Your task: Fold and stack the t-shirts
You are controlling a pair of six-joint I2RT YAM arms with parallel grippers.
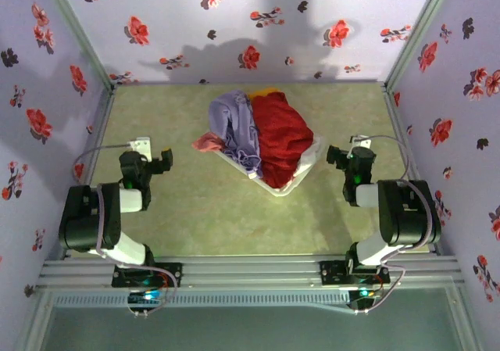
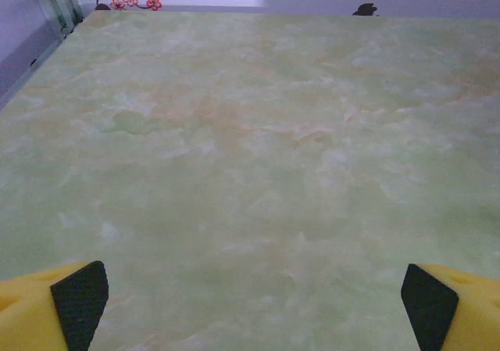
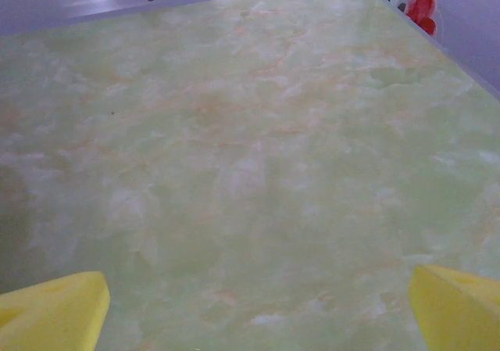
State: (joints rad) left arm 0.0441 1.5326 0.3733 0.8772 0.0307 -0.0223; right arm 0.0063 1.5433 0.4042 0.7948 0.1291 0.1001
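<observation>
Four colours of cloth are lying heaped as one pile of t-shirts in a white basket (image 1: 303, 173), which is sitting at the middle of the table (image 1: 195, 210), nearer the far edge than the near one.

- One deep red shirt (image 1: 281, 144), the largest piece, is filling the right half of the pile; its long axis is running from the far edge toward the near edge, and its near end is lying inside the basket's rim.
- One lavender shirt (image 1: 233, 123) is lying alongside it on the left, touching it, with the same far-to-near run.
- One patch of pink cloth (image 1: 207, 141) is poking out toward the table's left edge; whether it is a whole shirt cannot be told.
- One sliver of yellow-orange cloth (image 1: 266, 93) is showing at the far end of the pile.
- The basket is sitting skewed, with one corner pointing at the near edge.
- Bare tabletop is lying open on the near side of the basket and along both side edges; flowered walls (image 1: 234, 23) are closing the far, left and right edges.
- One left gripper (image 1: 164, 161) is hanging near the left edge, well apart from the basket; its fingers (image 2: 78, 295) are spread wide and gripping nothing.
- One right gripper (image 1: 336, 157) is hanging just beside the basket's right corner; its fingertips (image 3: 58, 308) are likewise spread wide and empty.
</observation>
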